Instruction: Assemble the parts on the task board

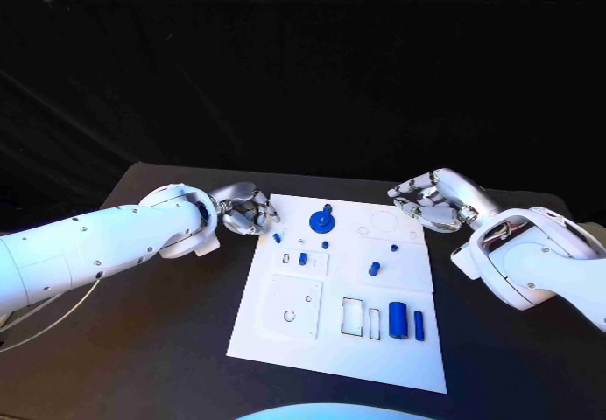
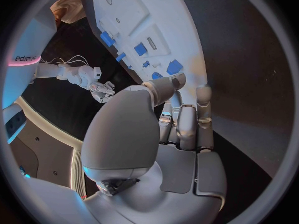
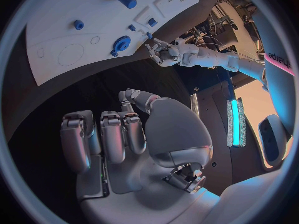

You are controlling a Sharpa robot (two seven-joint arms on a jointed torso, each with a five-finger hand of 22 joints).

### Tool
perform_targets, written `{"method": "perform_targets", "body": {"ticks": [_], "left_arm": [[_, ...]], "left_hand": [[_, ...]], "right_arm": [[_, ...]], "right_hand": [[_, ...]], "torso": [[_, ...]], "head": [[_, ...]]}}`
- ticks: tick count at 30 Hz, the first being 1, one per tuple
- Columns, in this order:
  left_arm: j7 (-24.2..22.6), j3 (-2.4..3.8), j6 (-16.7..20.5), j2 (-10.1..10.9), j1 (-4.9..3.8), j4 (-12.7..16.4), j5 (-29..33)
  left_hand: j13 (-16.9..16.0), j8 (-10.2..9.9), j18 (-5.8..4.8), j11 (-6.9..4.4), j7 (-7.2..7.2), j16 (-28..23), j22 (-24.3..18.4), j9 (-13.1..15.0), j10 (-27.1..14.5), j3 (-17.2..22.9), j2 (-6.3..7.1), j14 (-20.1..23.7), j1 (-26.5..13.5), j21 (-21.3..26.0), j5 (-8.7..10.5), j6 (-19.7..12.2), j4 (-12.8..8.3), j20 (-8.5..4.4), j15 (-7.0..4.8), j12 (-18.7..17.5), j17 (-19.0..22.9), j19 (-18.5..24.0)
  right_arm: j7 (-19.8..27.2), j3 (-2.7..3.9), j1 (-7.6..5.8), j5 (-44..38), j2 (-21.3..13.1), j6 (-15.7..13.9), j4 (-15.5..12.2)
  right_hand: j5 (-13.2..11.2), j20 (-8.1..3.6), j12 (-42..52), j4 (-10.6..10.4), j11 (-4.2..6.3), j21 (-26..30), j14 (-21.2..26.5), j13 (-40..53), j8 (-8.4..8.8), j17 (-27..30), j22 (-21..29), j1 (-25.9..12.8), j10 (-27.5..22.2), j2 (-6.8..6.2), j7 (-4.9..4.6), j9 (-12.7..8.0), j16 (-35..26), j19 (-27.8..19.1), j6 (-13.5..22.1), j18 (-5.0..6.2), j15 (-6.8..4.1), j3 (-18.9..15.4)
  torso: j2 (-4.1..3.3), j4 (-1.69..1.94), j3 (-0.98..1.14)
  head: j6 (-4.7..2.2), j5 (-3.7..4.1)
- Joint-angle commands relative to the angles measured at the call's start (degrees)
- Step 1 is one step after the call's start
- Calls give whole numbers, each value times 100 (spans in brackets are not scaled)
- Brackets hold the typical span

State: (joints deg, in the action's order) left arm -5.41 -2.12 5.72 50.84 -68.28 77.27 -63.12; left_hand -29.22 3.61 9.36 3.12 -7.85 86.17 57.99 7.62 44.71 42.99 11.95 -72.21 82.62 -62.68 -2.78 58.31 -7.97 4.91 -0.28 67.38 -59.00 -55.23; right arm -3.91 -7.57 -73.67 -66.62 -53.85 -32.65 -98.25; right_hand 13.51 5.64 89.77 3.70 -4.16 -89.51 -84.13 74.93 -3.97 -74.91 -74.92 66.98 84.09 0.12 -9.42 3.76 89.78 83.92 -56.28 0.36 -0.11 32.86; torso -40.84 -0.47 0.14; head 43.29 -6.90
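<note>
The board (image 1: 293, 337) is lying in the middle of the table (image 1: 151, 350), with blue parts (image 1: 398, 320) resting on it and a gear (image 1: 323, 220) near its far edge. The left hand (image 1: 243, 213) is hovering off its far left corner, fingers (image 2: 187, 127) curled, holding nothing. The right hand (image 1: 433, 203) is hovering off the far right corner, likewise curled and empty.

In the left wrist view the task board (image 2: 134, 15) runs off past the circle's rim; its small blue parts (image 2: 140, 49) are too small to identify.
</note>
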Motion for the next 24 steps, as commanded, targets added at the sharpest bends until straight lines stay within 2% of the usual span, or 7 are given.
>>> {"method": "perform_targets", "body": {"ticks": [1, 5, 6, 11, 14, 17, 24], "left_arm": [[338, 17, -379, 96, -162, 92, 604], [800, 21, -469, 331, -384, 321, 1065], [926, 21, -469, 365, -420, 366, 1139], [1907, 16, -736, 448, -571, 570, 1356], [2573, 11, -973, 422, -601, 660, 1404], [3190, 2, -1117, 364, -617, 719, 1505], [4054, -26, -1088, 128, -631, 702, 1606]], "left_hand": [[198, 8, 127, 57, -53, -150, -167, -34, 83, 19, -42, 198, -206, 190, -20, -56, 169, 56, 36, -275, 394, 113], [314, 105, 127, 71, -15, -264, -406, 10, 278, -376, -156, 136, -1115, 497, -117, 127, 1059, 137, 95, -386, 523, 56], [335, 135, 132, -38, 87, -287, -492, 67, 370, -567, -184, 14, -1211, 602, -15, 209, 1311, 129, -19, -392, 469, -91], [341, 308, -83, -132, 212, -100, 29, 349, 866, -1549, -138, -758, -1751, 81, -31, 512, 2194, -50, -120, -326, -628, -1143], [300, 541, -219, -137, 204, 57, 495, 523, 1166, -2012, -209, -1133, -1946, -375, -16, 703, 2444, -97, -144, -263, -1362, -1664], [-449, 832, -277, -211, 279, 110, 685, 740, 1758, -2528, -442, -1300, -1968, -565, -21, 669, 2453, -149, -216, 48, -1691, -1938], [-1405, 1375, -344, -320, 391, 185, 906, 1152, 2364, -3244, -774, -1499, -1774, -765, -22, 505, 2465, -227, -321, 428, -2189, -2190]], "right_arm": [[-17, 2, 0, -21, -4, -15, 7], [-26, 2, 0, -18, 3, -11, 44], [-26, 2, 0, -15, 3, -11, 53], [10, 1, -1, 66, 8, -12, 131], [108, 1, -1, 198, 12, -24, 201], [292, 1, -1, 456, 19, -62, 305], [980, 0, -18, 1668, 74, -64, 675]], "right_hand": [[-39, 41, 23, 9, -47, -1, -587, 1507, 33, -1509, -1484, 28, 591, -39, -28, 4, 22, 587, -27, -24, 37, -35], [-40, 43, 23, 13, -50, 3, -587, 1507, 34, -1509, -1482, 30, 591, -49, -32, 4, 22, 585, -24, -23, 40, -53], [-40, 43, 23, 13, -50, 3, -587, 1507, 34, -1509, -1482, 30, 591, -49, -32, 4, 22, 585, -24, -23, 40, -53], [-42, 47, 23, 15, -54, 16, -587, 1507, 32, -1509, -1476, 30, 591, -64, -35, 4, 22, 579, -25, -20, 44, -82], [-45, 54, 23, 15, -54, 58, -587, 1507, 22, -1509, -1454, 28, 591, -88, -32, 8, 22, 560, -45, -9, 47, -132], [-42, 60, 11, 14, -39, 271, -587, 1496, 0, -1509, -1348, 28, 582, -133, -12, 18, 22, 464, -111, 46, 38, -233], [104, 48, -1581, -72, -20, 2689, -30, 139, -8, -141, -119, 75, -676, -251, -23, 12, -1149, -666, -37, 562, 18, -696]], "torso": [[-2, 2, 2], [11, -7, 9], [12, -6, 9], [13, 4, 4], [17, 1, 1], [24, 3, 0], [25, 7, 3]], "head": [[3, 11], [6, 7], [7, 6], [2, 14], [-8, 8], [-10, 7], [-20, -3]]}}
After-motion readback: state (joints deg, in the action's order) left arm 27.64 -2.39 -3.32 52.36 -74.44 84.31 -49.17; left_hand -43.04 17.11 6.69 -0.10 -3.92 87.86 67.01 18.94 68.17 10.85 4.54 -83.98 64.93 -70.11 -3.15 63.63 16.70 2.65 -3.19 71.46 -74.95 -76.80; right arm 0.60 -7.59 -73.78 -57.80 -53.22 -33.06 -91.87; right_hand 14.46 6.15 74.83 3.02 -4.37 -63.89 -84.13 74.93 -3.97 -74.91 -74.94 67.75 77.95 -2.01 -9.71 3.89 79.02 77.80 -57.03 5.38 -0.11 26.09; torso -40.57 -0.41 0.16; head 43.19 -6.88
